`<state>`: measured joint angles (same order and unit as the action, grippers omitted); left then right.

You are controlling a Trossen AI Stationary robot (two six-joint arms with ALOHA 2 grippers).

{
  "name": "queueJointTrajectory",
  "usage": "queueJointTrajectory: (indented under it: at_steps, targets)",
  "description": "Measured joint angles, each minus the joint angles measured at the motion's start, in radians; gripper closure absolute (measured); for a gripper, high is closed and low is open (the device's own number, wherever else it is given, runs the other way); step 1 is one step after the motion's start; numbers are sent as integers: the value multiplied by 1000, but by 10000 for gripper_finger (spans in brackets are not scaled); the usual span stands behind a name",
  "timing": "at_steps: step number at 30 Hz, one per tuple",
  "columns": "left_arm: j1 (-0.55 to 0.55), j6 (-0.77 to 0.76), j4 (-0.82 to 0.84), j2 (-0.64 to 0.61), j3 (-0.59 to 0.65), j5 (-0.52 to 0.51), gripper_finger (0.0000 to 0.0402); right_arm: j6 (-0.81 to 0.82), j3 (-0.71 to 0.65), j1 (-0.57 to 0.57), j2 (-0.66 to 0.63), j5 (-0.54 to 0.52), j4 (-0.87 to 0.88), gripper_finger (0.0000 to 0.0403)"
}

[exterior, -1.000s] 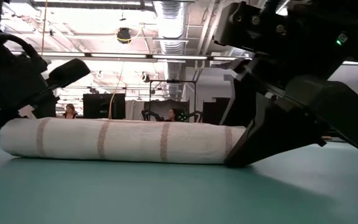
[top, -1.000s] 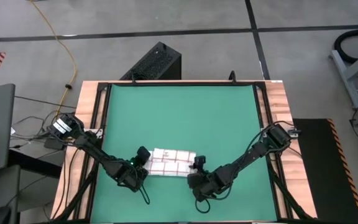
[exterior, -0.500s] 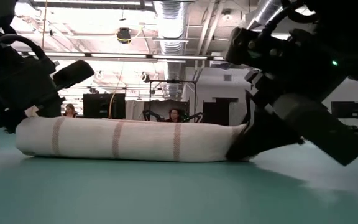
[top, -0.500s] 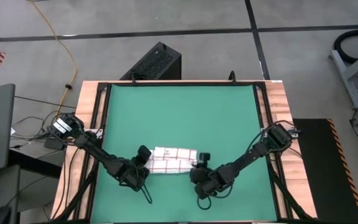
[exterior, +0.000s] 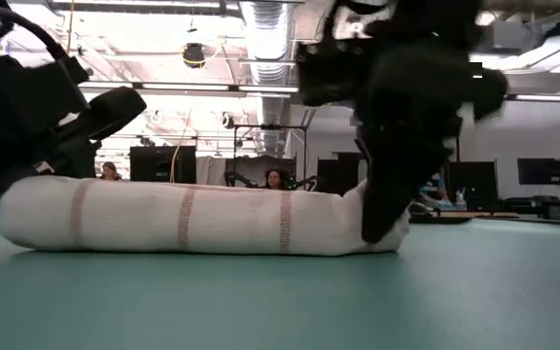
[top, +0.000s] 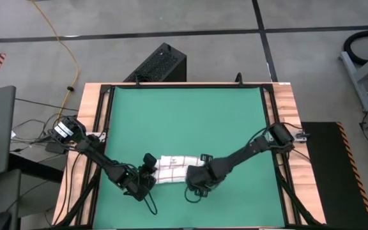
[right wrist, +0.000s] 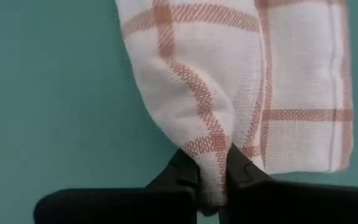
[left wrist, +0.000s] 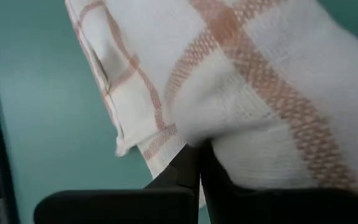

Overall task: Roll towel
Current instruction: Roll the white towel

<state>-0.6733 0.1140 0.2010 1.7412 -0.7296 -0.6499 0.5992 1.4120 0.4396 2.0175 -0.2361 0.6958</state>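
Note:
The towel (top: 174, 167), white with red-brown grid lines, lies rolled into a long roll (exterior: 183, 216) on the green mat (top: 184, 121) near the table's near edge. It runs left to right. My left gripper (top: 149, 169) is shut at the roll's left end (left wrist: 278, 81). My right gripper (top: 195, 174) stands at the roll's right end, shut on the cloth (right wrist: 229, 74). My left gripper has its shut fingertips (left wrist: 191, 171) against the roll near its left end, slanting down from the table's left. The bulging cloth hides whether any of it is caught between them. The roll rests on the mat. My right gripper pinches a fold of the outer cloth (right wrist: 211, 155) at the roll's right end between its two fingers. The fingers come steeply from above, pointing down (exterior: 382, 224). The pinched end is drawn up a little, and the roll itself stays on the mat.
The mat stretches bare toward the far edge, framed by black rails and wooden table borders (top: 91, 128). A black box (top: 161, 64) stands on the floor beyond the far edge. In the low view, people (exterior: 110, 173) sit far back in the room.
My right gripper has stayed at the roll's right end, tipped steeper, turned and taken hold of the cloth there. That end has bunched up slightly. My left gripper has shifted a little at the left end and stays shut.

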Motion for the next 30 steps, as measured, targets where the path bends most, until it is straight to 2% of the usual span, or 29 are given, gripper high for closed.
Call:
queueJointTrajectory:
  at_steps: [5, 12, 21, 30]
  targets:
    - [-14, -16, -45, 0, 0, 33, 401, 21, 124, -81, 3, 230, 111, 372]
    - [-45, -40, -52, 1, 0, 60, 401, 24, 217, -174, 2, 423, 241, 372]
    - [-88, -52, -76, 2, -1, 70, 401, 30, 170, -270, 19, 520, 249, 372]
    - [-112, -55, -89, 2, 0, 69, 401, 30, 86, -332, 18, 538, 181, 372]
